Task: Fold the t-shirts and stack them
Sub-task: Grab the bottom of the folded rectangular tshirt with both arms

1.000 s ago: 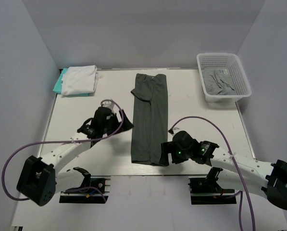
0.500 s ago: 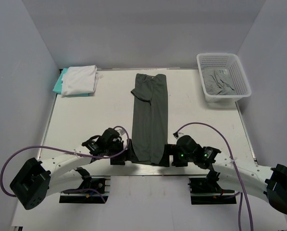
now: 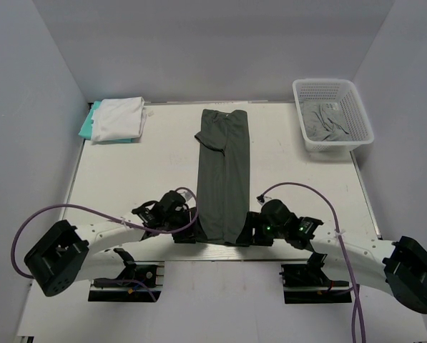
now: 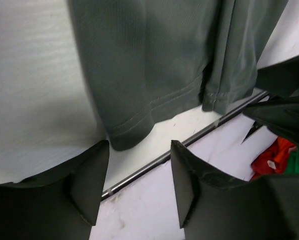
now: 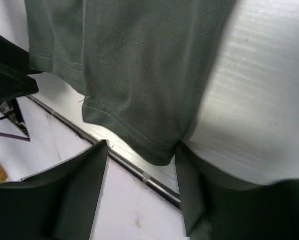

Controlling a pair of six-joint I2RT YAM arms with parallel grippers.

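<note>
The left claw (image 4: 139,167) stands open, its jaws apart and low over the desk (image 3: 127,171). The near left corner of the charcoal t-shirt (image 3: 224,179) lies just at the mouth of the gap, not pinched. The right claw (image 5: 141,165) is open as well. The shirt's near right corner dips between its jaws, close against one of them, and no grip shows.

Seen from above, the two claws sit at 7 and 5 o'clock of the shirt, flanking its hem at the desk's 6 o'clock edge. The shirt is folded into a long narrow strip running from 12 to 6 o'clock down the middle of the desk, with a sleeve flap showing at its far left.

At the 10 o'clock corner a folded white t-shirt (image 3: 120,118) rests on a teal t-shirt (image 3: 86,128). At the 2 o'clock corner a white lattice basket (image 3: 327,81) holds a crumpled lighter grey t-shirt (image 3: 326,118).
</note>
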